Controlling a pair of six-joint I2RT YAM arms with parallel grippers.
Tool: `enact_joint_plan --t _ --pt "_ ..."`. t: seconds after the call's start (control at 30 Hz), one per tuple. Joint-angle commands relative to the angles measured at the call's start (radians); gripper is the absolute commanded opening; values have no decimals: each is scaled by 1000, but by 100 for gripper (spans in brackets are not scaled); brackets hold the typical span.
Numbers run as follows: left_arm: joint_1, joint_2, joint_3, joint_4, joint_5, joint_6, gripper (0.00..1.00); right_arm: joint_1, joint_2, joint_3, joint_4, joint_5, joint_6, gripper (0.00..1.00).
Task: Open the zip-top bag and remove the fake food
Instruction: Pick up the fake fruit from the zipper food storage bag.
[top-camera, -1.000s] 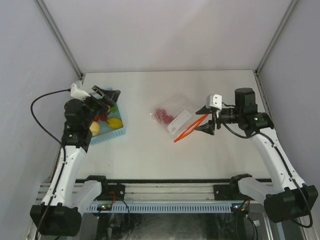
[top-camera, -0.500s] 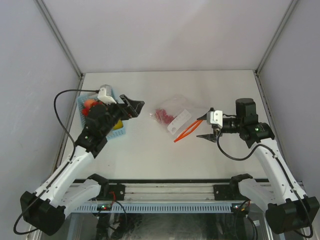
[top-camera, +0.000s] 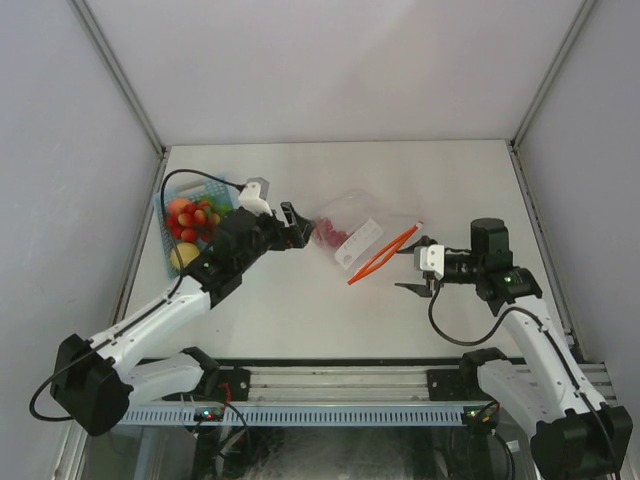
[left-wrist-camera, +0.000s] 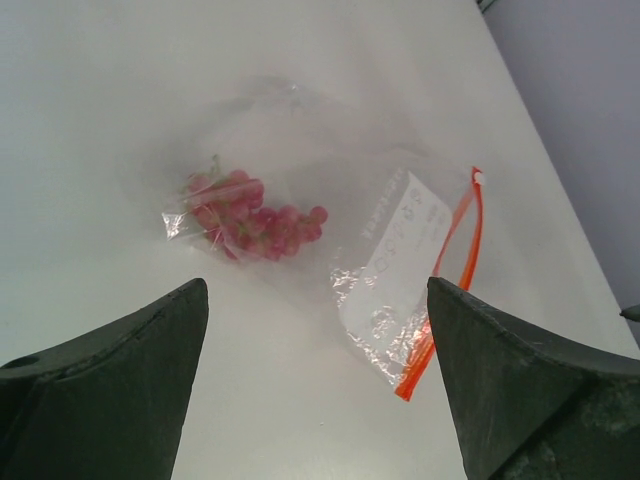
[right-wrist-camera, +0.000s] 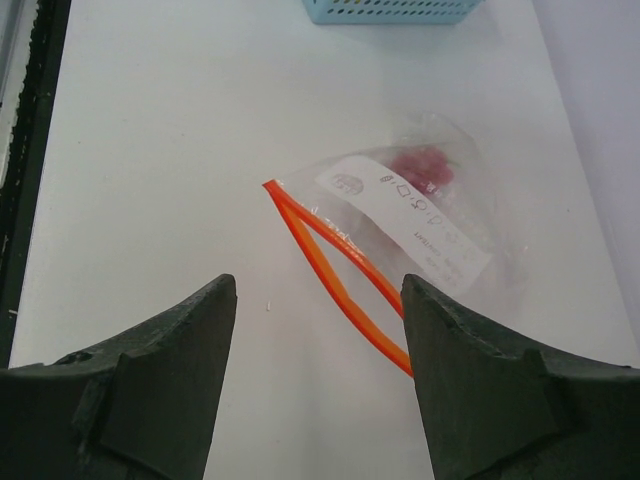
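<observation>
Swinging over from light-blue slotted plastic basket (right-wrist-camera: 390, 10), left gripper (top-camera: 298, 228) hangs wide open beside clear crinkly zip-top bag (top-camera: 350, 225) at middle of white table (top-camera: 300, 320). Right gripper (top-camera: 415, 265), jaws apart, empty, still beside the bag. Orange zip (right-wrist-camera: 340, 270) gapes; red plastic grape bunch (left-wrist-camera: 255, 215) inside, probably next to take.

1 zip-top bag (left-wrist-camera: 400, 255), 1 grape bunch (left-wrist-camera: 255, 215), 1 blue basket (right-wrist-camera: 392, 10), 1 L pincer (left-wrist-camera: 315, 290), 1 R pincer (right-wrist-camera: 318, 282)

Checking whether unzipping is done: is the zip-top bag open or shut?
Open. In the right wrist view the orange zip strips of the zip-top bag bow apart, leaving a gap.
</observation>
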Motion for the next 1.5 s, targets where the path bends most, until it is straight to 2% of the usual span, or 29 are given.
enact_joint_plan --t 0.0,0.13,0.2,0.33,0.43,0.53,0.73,0.87,1.07,1.23,1.47 --pt "-3 37 60 7 -44 6 93 -4 -50 -69 139 12 -10 65" --pt "-2 80 89 10 -37 23 94 -2 -64 -126 200 61 4 58" --pt "8 117 110 19 -8 43 94 -2 -71 -168 266 84 13 53" --pt "59 173 152 59 67 54 94 8 -87 -238 425 136 35 51" --pt "76 204 172 112 79 89 93 18 -80 -244 447 166 45 46" --pt "102 263 219 78 123 108 92 42 -56 -244 438 185 17 39" --pt "120 409 304 8 212 144 84 87 6 -253 453 243 -43 12" --pt "134 506 380 -59 221 174 81 121 76 -260 484 276 -97 1" --pt "198 606 435 -70 292 152 83 179 226 -307 704 384 -116 0" --pt "218 673 487 -89 351 175 86 193 351 -289 893 440 -58 0" --pt "232 823 574 -97 418 233 85 192 461 -246 980 429 -25 0"
